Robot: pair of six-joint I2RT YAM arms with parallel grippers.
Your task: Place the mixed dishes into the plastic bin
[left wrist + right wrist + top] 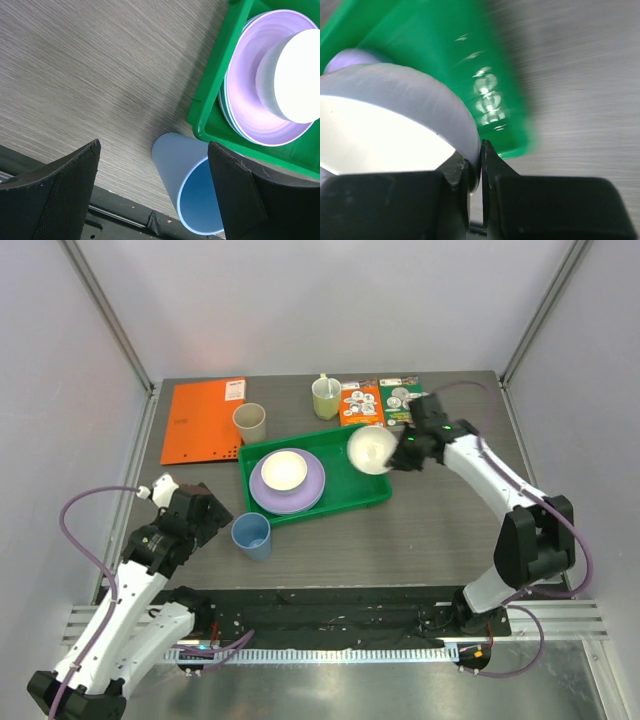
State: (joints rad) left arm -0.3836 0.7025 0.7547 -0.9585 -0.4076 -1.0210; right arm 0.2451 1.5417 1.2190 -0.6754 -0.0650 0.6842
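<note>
Hovering with jaws apart, the left gripper [212, 512] is held just beside the blue cup [252, 536], which stands on the table outside the bin [355, 488]. Over the bin's right end, a tilted bowl [371, 450] is clamped by its rim in the right gripper [395, 455]. It should be levelled and lowered onto bare floor beside the plates [305, 497] before release.
</note>
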